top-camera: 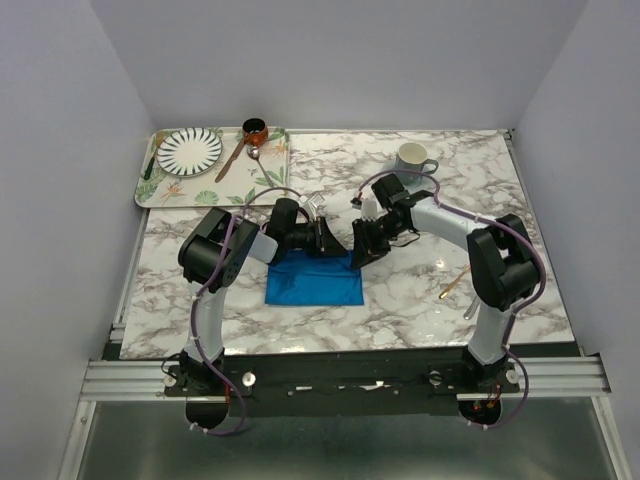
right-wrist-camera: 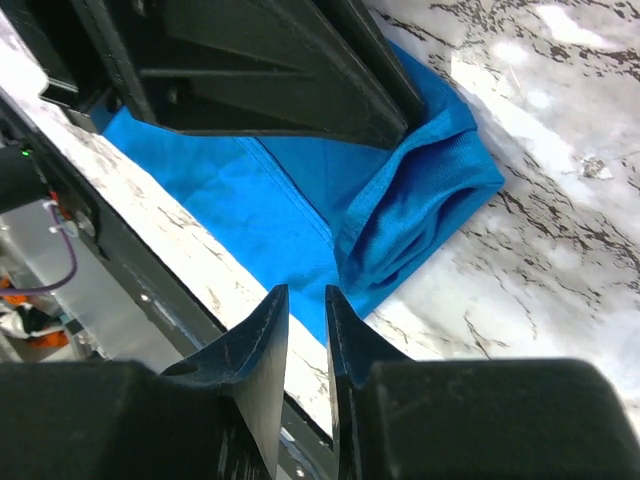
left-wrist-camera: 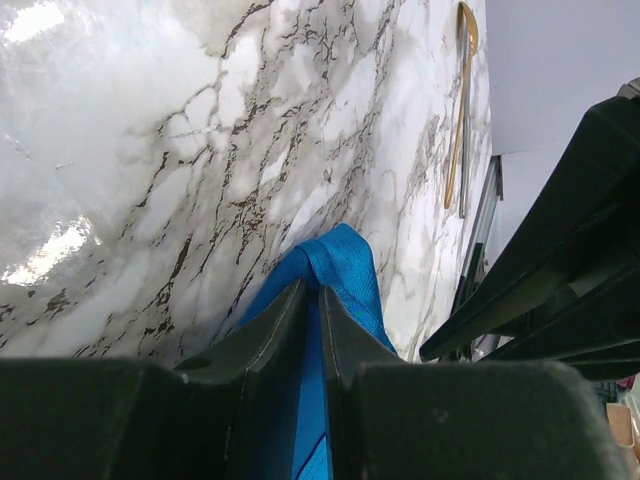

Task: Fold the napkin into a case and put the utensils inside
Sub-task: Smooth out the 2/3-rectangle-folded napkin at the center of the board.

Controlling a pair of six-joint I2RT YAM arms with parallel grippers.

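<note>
The blue napkin (top-camera: 312, 283) lies folded on the marble table between the two arms, its far right corner bunched into a raised fold (right-wrist-camera: 420, 200). At its far edge my left gripper (top-camera: 326, 237) stands with its jaws slightly apart, and a ridge of the napkin (left-wrist-camera: 345, 262) runs into the narrow gap at the tips (left-wrist-camera: 312, 288). My right gripper (top-camera: 362, 245) hovers just right of it, open, with nothing between its fingers (right-wrist-camera: 306, 290); the napkin's far right corner lies below. A gold spoon (top-camera: 453, 282) (left-wrist-camera: 461, 110) rests at the right.
A leaf-patterned tray (top-camera: 160, 190) at the back left holds a striped plate (top-camera: 189, 149), a brown-handled spoon (top-camera: 236, 155) and a small copper pot (top-camera: 255, 130). A pale mug (top-camera: 412, 157) stands at the back right. The left arm's black body (right-wrist-camera: 260, 70) looms over the napkin.
</note>
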